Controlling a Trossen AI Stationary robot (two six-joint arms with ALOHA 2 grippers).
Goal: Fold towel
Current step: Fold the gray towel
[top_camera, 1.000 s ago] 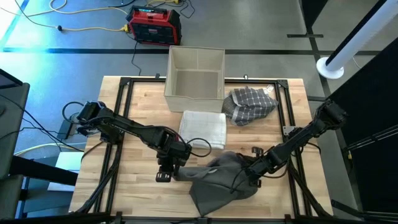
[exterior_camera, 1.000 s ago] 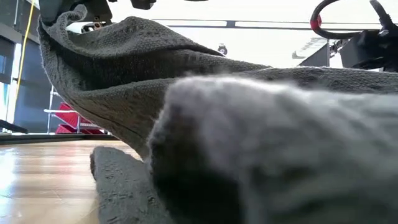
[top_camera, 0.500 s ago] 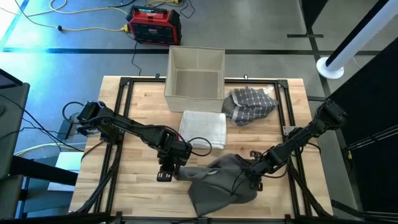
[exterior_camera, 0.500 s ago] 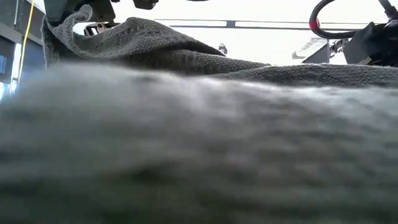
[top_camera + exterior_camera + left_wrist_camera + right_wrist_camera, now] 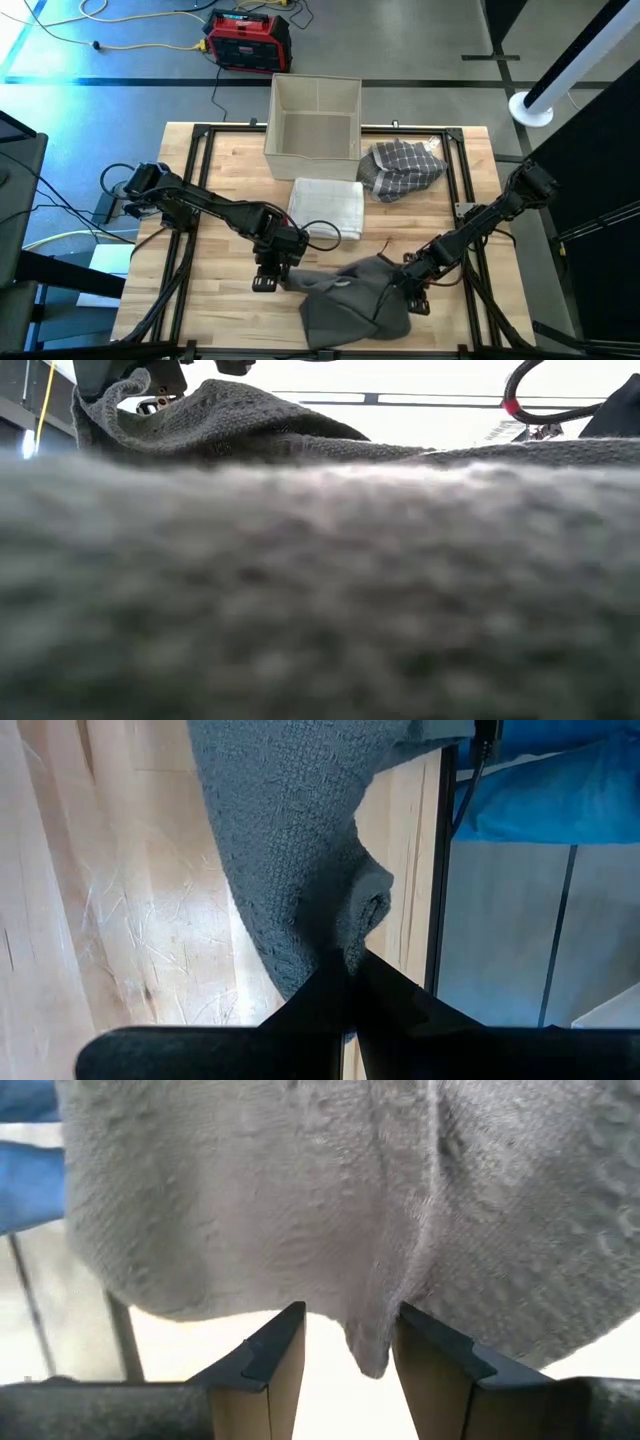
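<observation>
On the wooden table (image 5: pixel 215 160), whose pale planks are crossed by a black frame (image 5: pixel 196 190), the largest thing is an open beige box (image 5: pixel 314 120) at the far edge, square and with nothing showing inside it. Just in front of it lies a white towel (image 5: pixel 327 205) folded into a neat rectangle, and beside that, to the right, a checked cloth (image 5: pixel 401 167) sits in a loose heap.

Near the front edge the grey towel (image 5: pixel 350 300) (coarse, waffle-like weave) lies rumpled in a rough fan, one corner lifted toward the left. The left gripper (image 5: pixel 283 277) is clenched on that corner; its wrist view shows the weave (image 5: pixel 290 870) bunched between the closed fingers (image 5: pixel 330 985). The right gripper (image 5: pixel 408 283) is at the towel's right edge, its fingers (image 5: pixel 270 1355) spread with a hanging fold (image 5: pixel 370 1330) between them, not pinched.

Seen from table height, the grey cloth (image 5: pixel 320 590) fills nearly the whole picture and hides most of what is behind it.

Beyond the table, a red and black unit (image 5: pixel 248 38) and yellow cables (image 5: pixel 150 42) lie on the floor.
</observation>
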